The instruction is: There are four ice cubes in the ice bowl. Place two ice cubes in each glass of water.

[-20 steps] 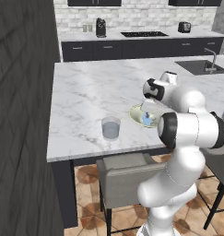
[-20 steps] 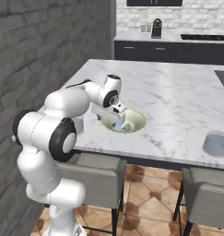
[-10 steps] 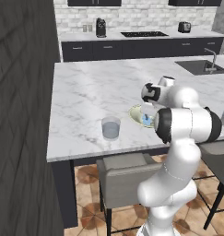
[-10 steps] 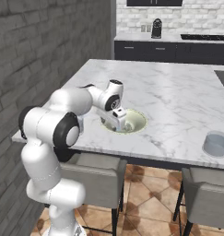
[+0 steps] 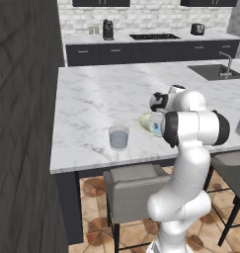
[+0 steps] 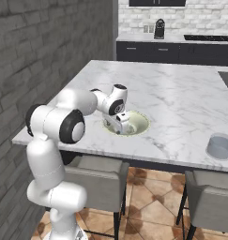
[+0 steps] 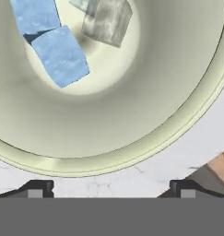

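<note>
The pale yellow-green ice bowl [image 7: 132, 156] lies right under my hand, and its whitish inside takes up most of the hand view. Inside it lie two pale blue ice cubes [image 7: 60, 55] and a greyer cube [image 7: 106, 20] at the far side. My gripper [image 7: 112, 190] hangs open over the bowl's near rim, with nothing between its fingertips [image 7: 37, 189]. From the base the ice bowl [image 6: 139, 123] sits near the counter's front edge, with the gripper [image 6: 121, 125] low over it. One glass of water [image 5: 118, 137] stands left of the ice bowl [image 5: 144, 121], the other glass [image 6: 220, 146] far right.
The marble island counter [image 5: 101, 99] stretches back to a sink [image 5: 215, 71]. Grey stools [image 6: 94, 176] stand under the front edge. A dark brick wall [image 6: 40, 56] runs along the left. Back counters hold a coffee machine [image 5: 108, 28] and a toaster [image 5: 197, 28].
The arm's elbow has swung round and the hand has turned and settled a little lower over the bowl's near side. The bowl and glasses have not moved.
</note>
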Controlling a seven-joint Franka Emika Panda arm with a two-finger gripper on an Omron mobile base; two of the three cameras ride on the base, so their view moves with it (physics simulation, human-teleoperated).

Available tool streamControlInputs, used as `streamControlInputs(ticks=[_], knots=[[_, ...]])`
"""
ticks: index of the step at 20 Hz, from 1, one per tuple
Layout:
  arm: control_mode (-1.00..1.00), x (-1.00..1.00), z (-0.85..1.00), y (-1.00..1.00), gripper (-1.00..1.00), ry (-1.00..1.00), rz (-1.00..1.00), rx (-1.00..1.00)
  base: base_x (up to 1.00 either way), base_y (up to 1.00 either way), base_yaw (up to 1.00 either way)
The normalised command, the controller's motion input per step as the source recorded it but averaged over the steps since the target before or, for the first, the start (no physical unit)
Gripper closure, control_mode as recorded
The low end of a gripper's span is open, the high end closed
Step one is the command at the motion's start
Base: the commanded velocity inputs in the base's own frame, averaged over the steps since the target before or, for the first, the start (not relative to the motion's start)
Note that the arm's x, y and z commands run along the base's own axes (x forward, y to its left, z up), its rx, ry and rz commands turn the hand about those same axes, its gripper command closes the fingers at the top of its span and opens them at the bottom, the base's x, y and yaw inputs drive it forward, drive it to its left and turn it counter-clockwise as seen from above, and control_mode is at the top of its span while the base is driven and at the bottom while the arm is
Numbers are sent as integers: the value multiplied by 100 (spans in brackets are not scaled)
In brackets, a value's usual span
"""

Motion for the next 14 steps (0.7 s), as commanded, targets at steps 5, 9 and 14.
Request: streamControlInputs(ticks=[5, 9, 14], knots=[[-100, 37, -16, -1, -100, 0, -1, 0, 0, 0, 0], [-100, 29, -26, -6, -100, 0, 0, 0, 0, 0, 0], [-100, 28, -22, -13, -100, 0, 0, 0, 0, 0, 0]])
